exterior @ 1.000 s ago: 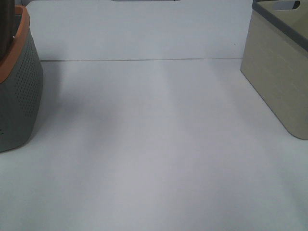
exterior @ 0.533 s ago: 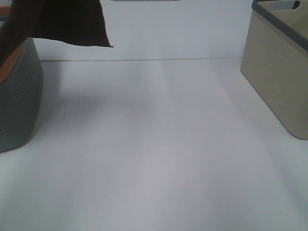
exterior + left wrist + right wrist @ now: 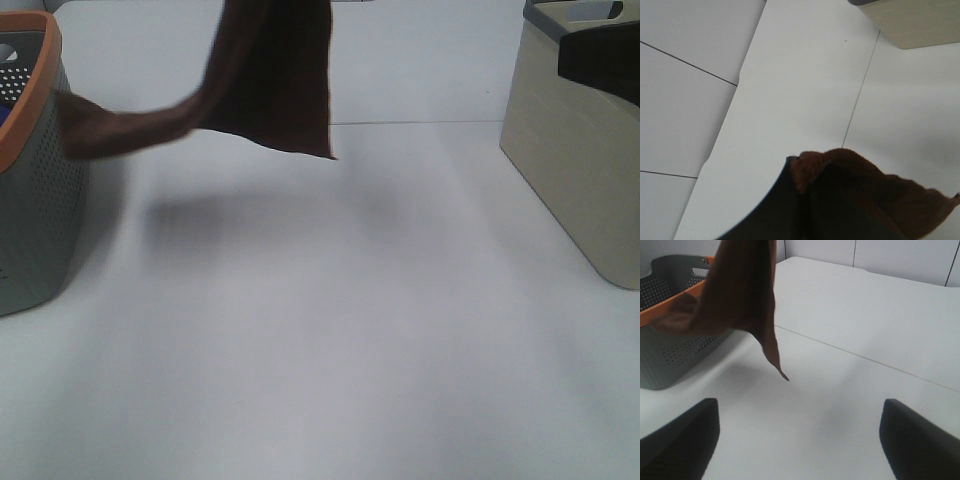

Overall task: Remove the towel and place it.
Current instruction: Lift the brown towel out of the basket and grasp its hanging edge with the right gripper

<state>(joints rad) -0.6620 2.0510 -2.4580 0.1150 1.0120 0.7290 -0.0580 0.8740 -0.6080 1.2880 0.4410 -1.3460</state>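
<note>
exterior high: towel (image 3: 275, 80) hangs over desk (image 3: 320, 330) at 11 o'clock, one end at grey basket (image 3: 35, 200) rim; left claw (image 3: 805, 197) pinches it, right claw (image 3: 800, 437) wide.

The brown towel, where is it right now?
In the high view the towel hangs in the air at upper left, above the table, one end at the rim of the grey basket.

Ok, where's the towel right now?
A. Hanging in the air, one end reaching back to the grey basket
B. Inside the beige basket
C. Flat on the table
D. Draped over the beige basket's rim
A: the towel hangs above the table, casting a shadow on it, and its trailing end reaches the rim of the grey basket.
</note>
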